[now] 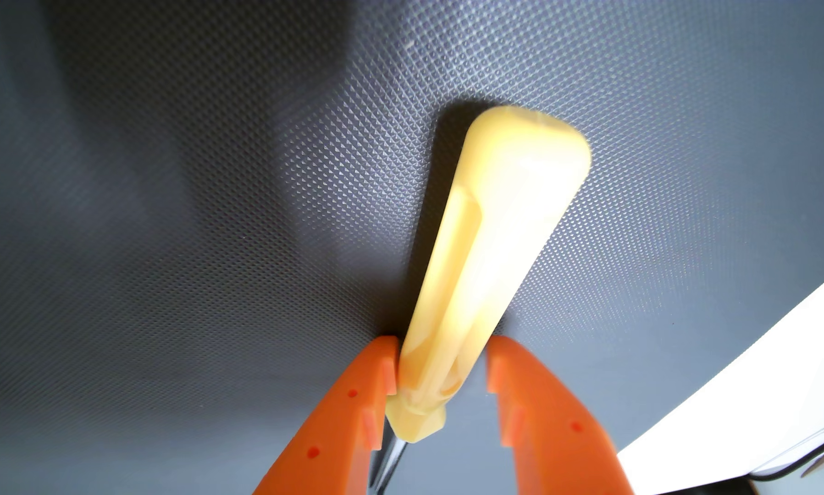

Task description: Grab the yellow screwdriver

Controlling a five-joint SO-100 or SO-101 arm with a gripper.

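- Orange plastic makes up the two fingers of the gripper, which rise from the bottom edge of the wrist view and straddle the yellow screwdriver.
- The left finger as the view shows it presses against the lower part of the yellow handle; the right finger stands just beside the handle, with a thin dark gap showing between them.
- The jaws are narrowly parted around the handle, not clamped on it from both sides.
- Below the handle's faceted collar, a short piece of the dark metal shaft runs down between the fingers and out of the frame.
- The screwdriver lies on a dark grey textured mat, its handle stretching away from the gripper and widening to a rounded butt end at the far side, leaning slightly right.
- A dark shadow hugs the handle's left edge.
- Right of the screwdriver, well apart from it, the mat ends at a curved border against a white surface.
- At that surface's lower right corner a thin black cable shows, blurred.
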